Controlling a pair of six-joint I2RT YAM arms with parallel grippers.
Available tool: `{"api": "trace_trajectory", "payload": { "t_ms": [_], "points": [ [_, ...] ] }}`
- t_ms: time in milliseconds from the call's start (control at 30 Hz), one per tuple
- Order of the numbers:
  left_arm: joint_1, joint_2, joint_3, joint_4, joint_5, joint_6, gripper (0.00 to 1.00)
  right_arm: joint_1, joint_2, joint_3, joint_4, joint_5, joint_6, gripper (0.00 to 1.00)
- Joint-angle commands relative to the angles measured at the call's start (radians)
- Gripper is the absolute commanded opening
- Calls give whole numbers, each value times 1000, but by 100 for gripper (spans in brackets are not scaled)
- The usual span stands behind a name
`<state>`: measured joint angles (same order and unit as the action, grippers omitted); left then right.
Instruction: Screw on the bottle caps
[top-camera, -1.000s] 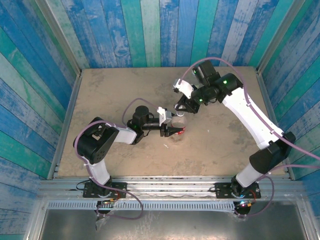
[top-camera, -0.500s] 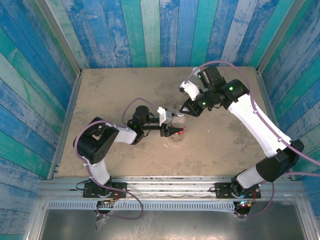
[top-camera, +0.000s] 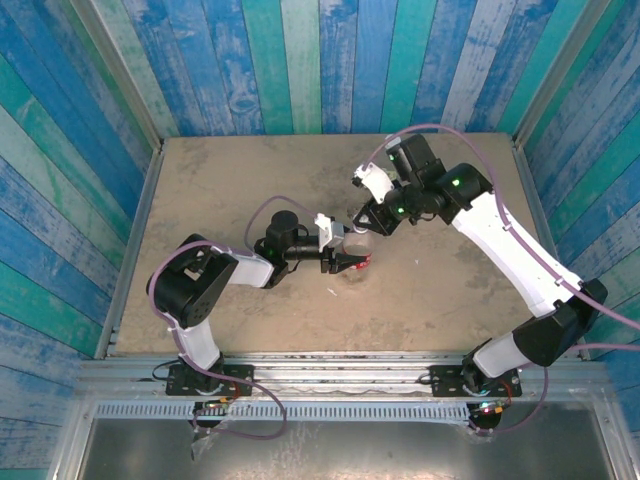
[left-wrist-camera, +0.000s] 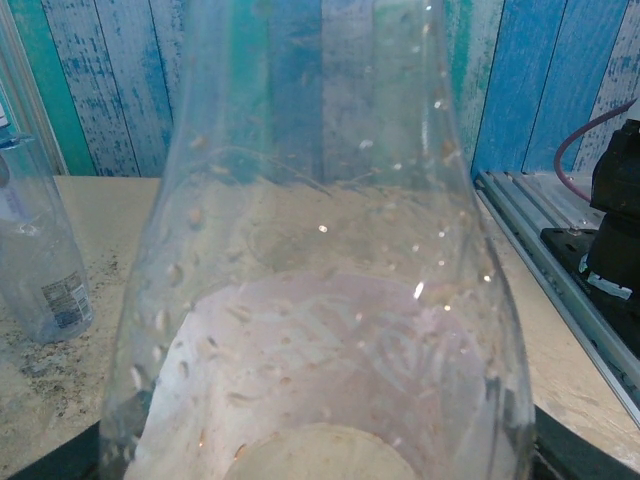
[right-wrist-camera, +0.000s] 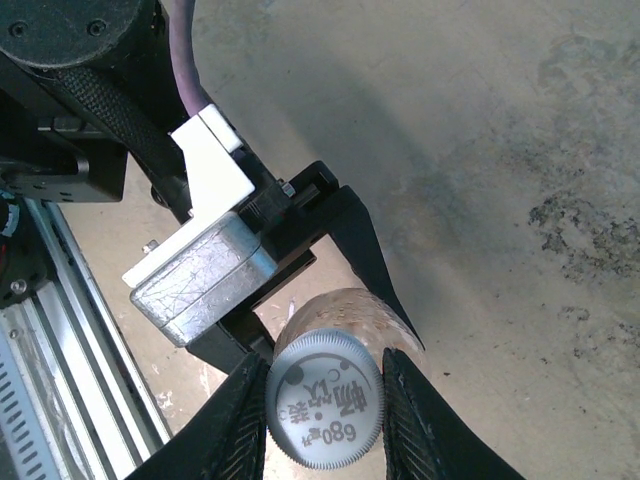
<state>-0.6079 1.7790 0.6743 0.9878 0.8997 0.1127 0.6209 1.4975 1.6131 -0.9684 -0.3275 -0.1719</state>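
A clear bottle (top-camera: 355, 266) with a red label stands upright mid-table, and its glassy wall (left-wrist-camera: 320, 250) is close up in the left wrist view. My left gripper (top-camera: 350, 262) is part open around its body from the left, its black fingers (right-wrist-camera: 365, 250) either side of the bottle (right-wrist-camera: 350, 312). A pale grey ribbed bottle cap (right-wrist-camera: 325, 400) with printed characters sits on the bottle's neck. My right gripper (right-wrist-camera: 325, 412) is shut on that cap from above, one ribbed pad (right-wrist-camera: 243, 420) on each side. From above, the right gripper (top-camera: 362, 226) hangs over the bottle's top.
A second clear bottle (left-wrist-camera: 40, 260) with a small label stands on the table to the left in the left wrist view. A metal rail (left-wrist-camera: 560, 270) runs along the table's edge. Blue-green plank walls (top-camera: 300, 60) close in three sides.
The right arm's wrist has turned and its elbow has swung outward while the gripper stays on the cap. The left arm and the bottle have not moved.
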Motion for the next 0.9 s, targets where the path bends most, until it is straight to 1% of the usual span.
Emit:
{"api": "trace_trajectory", "payload": {
  "t_ms": [0, 233, 400, 567, 633, 867],
  "points": [
    [-9, 43, -28, -189, -9, -9, 63, 19, -2, -21, -16, -1, 14, 28],
    [-9, 41, -25, -190, -8, -10, 63, 22, -29, -36, -16, 23, 22, 30],
    [-9, 40, -25, -195, -8, -9, 63, 23, -39, -36, -15, 25, 28, 35],
    [-9, 39, -27, -199, -8, -7, 63, 26, -31, -37, -15, 27, 29, 38],
    [-9, 39, -26, -199, -8, -6, 63, 26, -29, -35, -15, 29, 31, 38],
    [-9, 38, -25, -199, -7, -6, 63, 31, -21, -28, -15, 35, 34, 33]
  ]
}}
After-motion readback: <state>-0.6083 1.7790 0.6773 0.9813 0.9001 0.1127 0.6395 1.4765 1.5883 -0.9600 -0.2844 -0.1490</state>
